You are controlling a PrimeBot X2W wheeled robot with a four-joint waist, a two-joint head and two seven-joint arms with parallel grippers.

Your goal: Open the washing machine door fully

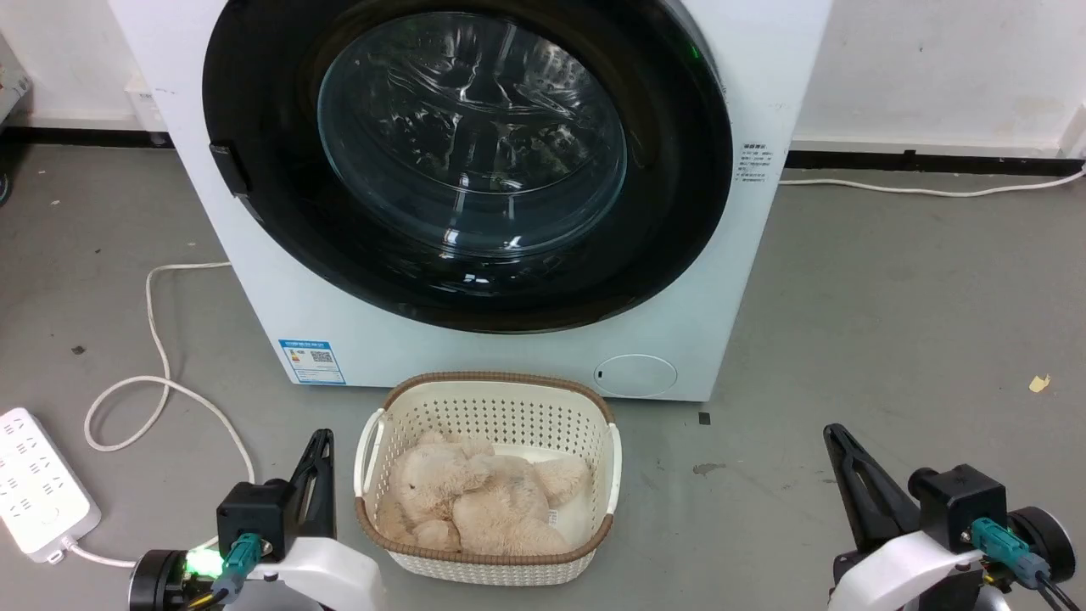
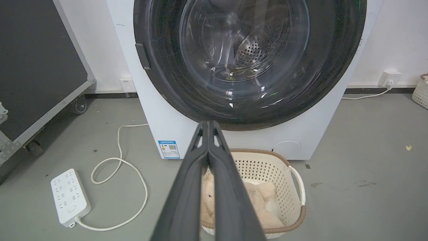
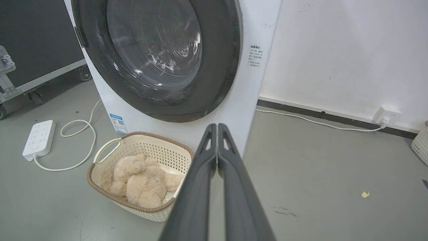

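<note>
The white washing machine (image 1: 730,280) stands ahead on the grey floor. Its round glossy black washing machine door (image 1: 679,170) lies shut against the front, with a clear domed glass centre and a small black handle tab (image 1: 229,168) on its left rim. The door (image 2: 167,80) and machine (image 2: 160,120) also fill the top of the left wrist view, and the door (image 3: 220,67) shows in the right wrist view. My left gripper (image 1: 321,440) rests low at the lower left, shut and empty. My right gripper (image 1: 834,433) rests at the lower right, shut and empty. Both are well short of the door.
A cream perforated basket (image 1: 594,407) holding a beige plush toy (image 1: 475,501) sits on the floor right in front of the machine, between my grippers. A white power strip (image 1: 34,492) and looping cable (image 1: 161,373) lie at the left. A black wheeled case (image 2: 36,67) stands left.
</note>
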